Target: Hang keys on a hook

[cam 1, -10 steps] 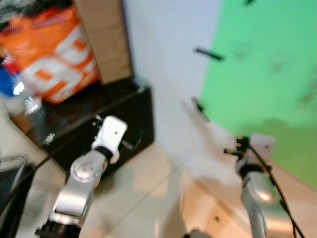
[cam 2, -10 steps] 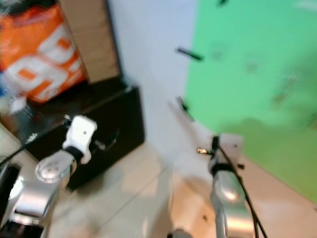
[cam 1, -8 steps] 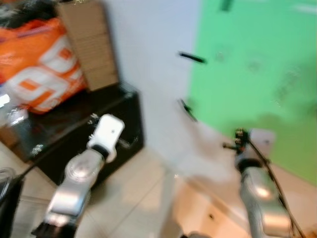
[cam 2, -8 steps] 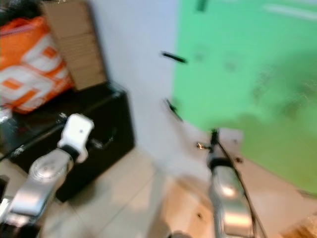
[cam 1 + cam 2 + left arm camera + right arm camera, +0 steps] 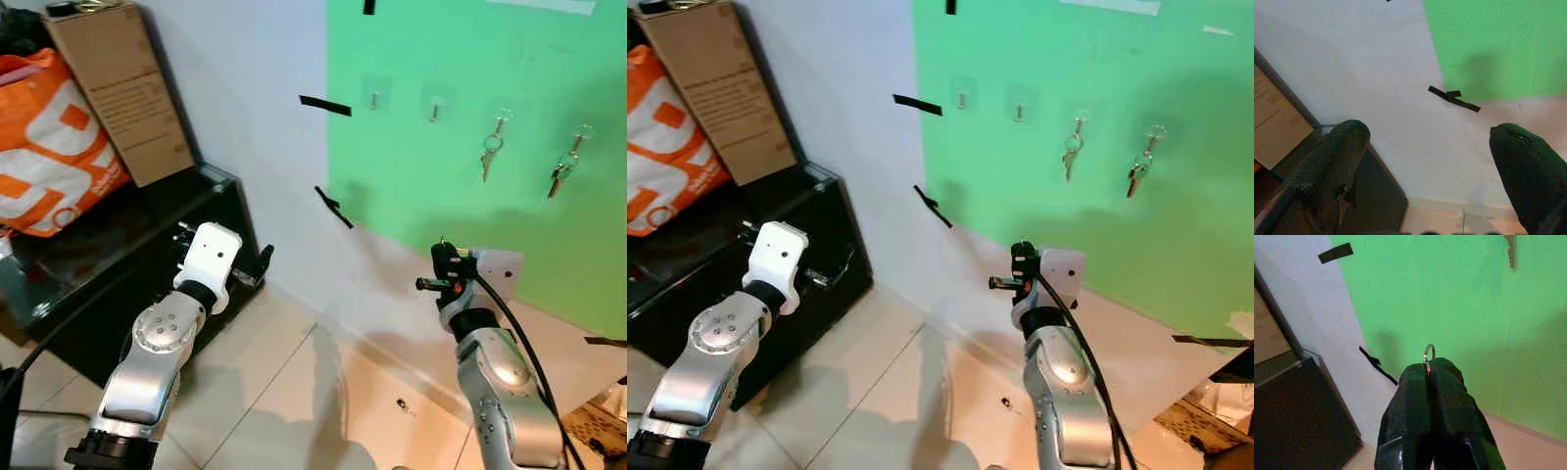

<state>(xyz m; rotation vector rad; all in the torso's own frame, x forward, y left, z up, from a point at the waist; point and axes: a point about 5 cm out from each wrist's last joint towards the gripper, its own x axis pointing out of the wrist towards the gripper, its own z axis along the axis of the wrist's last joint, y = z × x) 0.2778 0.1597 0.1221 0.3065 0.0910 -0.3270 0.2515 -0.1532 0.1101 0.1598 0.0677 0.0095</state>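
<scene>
Two bare hooks (image 5: 373, 98) (image 5: 434, 110) stick to the green wall (image 5: 470, 215). To their right, two more hooks hold key sets (image 5: 489, 149) (image 5: 562, 168). My right gripper (image 5: 1428, 366) is raised in front of the wall, below the hooks, shut on a metal key ring (image 5: 1429, 352) that pokes out above its fingertips. The key itself is hidden between the fingers. In the eye view this gripper (image 5: 438, 269) sits low and right of centre. My left gripper (image 5: 1425, 142) is open and empty, held up near the black cabinet (image 5: 127, 255).
A cardboard box (image 5: 118, 88) and an orange bag (image 5: 49, 157) stand on the black cabinet at the left. Black tape strips (image 5: 325, 106) (image 5: 333, 208) mark the white wall beside the green panel. Pale tiled floor (image 5: 284, 392) lies below.
The camera has swung and steadied: the blur is gone, and the hooks and hung keys have come into view on the green wall. Both arms keep much the same pose.
</scene>
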